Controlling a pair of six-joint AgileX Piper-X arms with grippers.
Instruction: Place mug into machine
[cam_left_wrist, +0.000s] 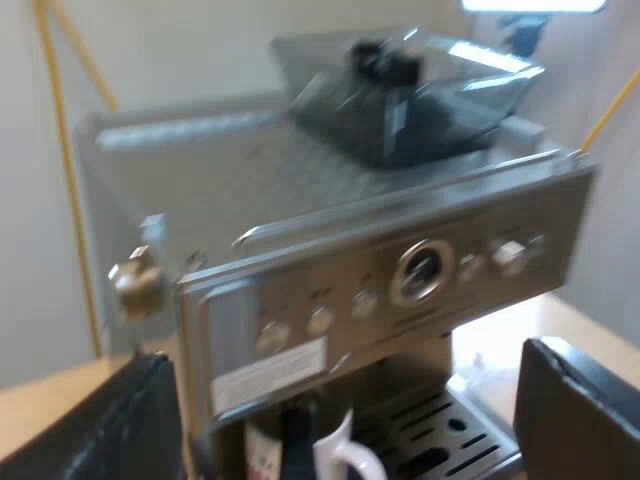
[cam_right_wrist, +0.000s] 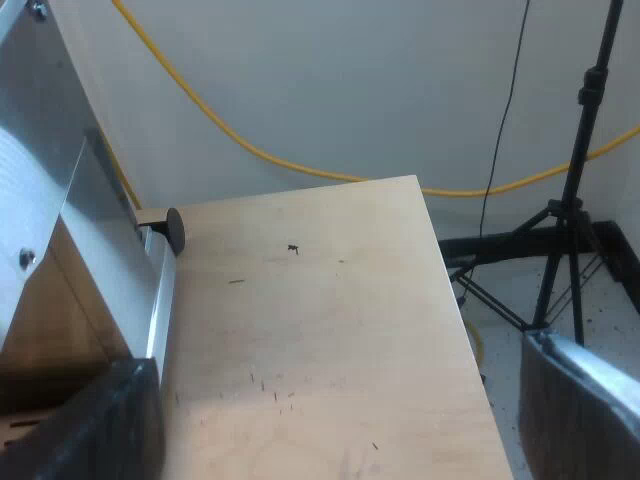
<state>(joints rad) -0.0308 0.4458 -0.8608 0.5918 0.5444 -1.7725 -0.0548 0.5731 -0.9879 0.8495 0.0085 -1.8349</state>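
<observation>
A white mug (cam_left_wrist: 345, 455) stands under the espresso machine (cam_left_wrist: 380, 270) front, at its drip tray (cam_left_wrist: 455, 425). The left gripper (cam_left_wrist: 340, 410) and the right gripper (cam_right_wrist: 330, 420) are spread wide, both empty.

mug (cam_left_wrist: 345, 455): lower body cut off | espresso machine (cam_left_wrist: 380, 270): panel labels unreadable

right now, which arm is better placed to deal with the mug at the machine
Left. My left gripper faces the machine front, open, with the white mug at the drip tray just ahead. My right gripper, also open, hangs over the wooden tabletop beside the machine.
</observation>
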